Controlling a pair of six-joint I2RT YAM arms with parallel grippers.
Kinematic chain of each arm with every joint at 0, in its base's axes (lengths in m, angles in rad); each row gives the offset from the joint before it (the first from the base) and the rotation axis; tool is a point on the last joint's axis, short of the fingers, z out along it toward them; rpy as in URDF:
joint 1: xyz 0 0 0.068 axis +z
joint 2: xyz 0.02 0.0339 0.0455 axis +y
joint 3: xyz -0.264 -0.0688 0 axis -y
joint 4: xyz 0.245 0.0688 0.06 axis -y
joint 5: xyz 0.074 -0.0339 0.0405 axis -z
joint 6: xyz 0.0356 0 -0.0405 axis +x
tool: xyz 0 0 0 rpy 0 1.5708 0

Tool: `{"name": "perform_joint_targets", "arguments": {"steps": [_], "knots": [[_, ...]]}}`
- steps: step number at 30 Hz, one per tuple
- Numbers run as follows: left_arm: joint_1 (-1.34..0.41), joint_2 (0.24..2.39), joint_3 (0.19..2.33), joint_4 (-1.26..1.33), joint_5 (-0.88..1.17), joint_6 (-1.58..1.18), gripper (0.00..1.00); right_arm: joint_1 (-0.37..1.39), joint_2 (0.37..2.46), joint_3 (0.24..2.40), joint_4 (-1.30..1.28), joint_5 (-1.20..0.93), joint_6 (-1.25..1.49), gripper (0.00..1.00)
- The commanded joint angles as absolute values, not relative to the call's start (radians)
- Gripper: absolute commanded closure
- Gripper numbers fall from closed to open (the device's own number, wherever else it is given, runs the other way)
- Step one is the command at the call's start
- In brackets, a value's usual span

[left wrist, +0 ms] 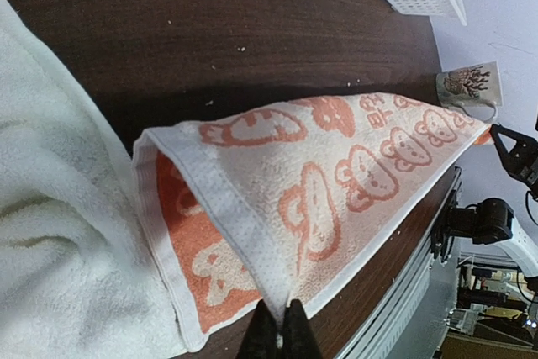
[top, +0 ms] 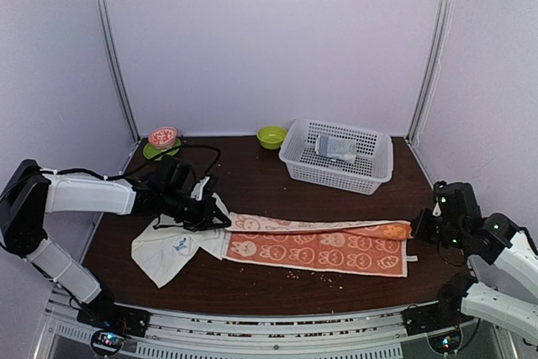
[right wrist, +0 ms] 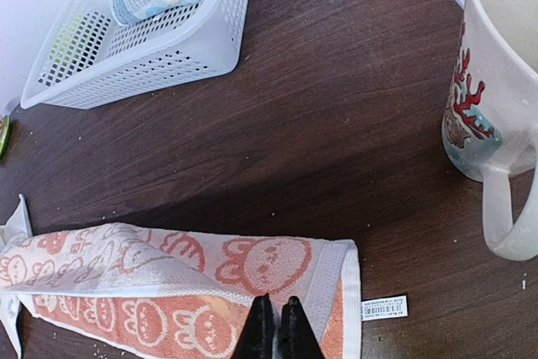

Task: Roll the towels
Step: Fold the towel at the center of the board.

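A dark wooden counter [top: 252,174] is seen from above, with an arm at each side. A long patterned towel [top: 324,245], cream and orange with cartoon faces, is stretched across the near middle of the counter, with a cream layer folded over lengthwise. Its left end is pinched by the clenched left end effector [top: 210,208], and a fold of cloth is raised there. Its right end is gripped at the edge by the closed right end effector [top: 416,229]. A white towel [top: 172,251] with a small blue mark lies crumpled at the left, touching the patterned towel's left end. At the back right, a white basket [top: 336,157] holds a grey-blue roll [top: 334,148]. A green bowl [top: 271,136] sits just left of the basket. A white mug [right wrist: 492,81] stands upright near the towel's right end.
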State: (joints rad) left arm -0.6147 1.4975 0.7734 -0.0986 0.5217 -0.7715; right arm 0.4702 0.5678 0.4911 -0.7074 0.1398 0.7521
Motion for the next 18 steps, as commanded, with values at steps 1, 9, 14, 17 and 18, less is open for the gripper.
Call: {"name": "perform_joint_targets", "arguments": {"steps": [1, 9, 14, 17, 18], "knots": [[-0.607, 1.495, 0.760, -0.111, 0.535, -0.743, 1.00, 0.486, 0.556, 0.512, -0.751, 0.185, 0.799, 1.00], [-0.607, 1.505, 0.779, -0.151, 0.545, -0.713, 1.00, 0.493, 0.582, 0.557, -0.831, 0.111, 0.794, 1.00], [-0.607, 1.525, 0.776, -0.162, 0.539, -0.702, 1.00, 0.519, 0.595, 0.558, -0.853, 0.106, 0.809, 1.00], [-0.608, 1.544, 0.776, -0.160, 0.536, -0.701, 1.00, 0.545, 0.619, 0.558, -0.865, 0.123, 0.825, 1.00], [-0.608, 1.549, 0.777, -0.160, 0.538, -0.700, 1.00, 0.553, 0.630, 0.558, -0.866, 0.128, 0.831, 1.00]]}}
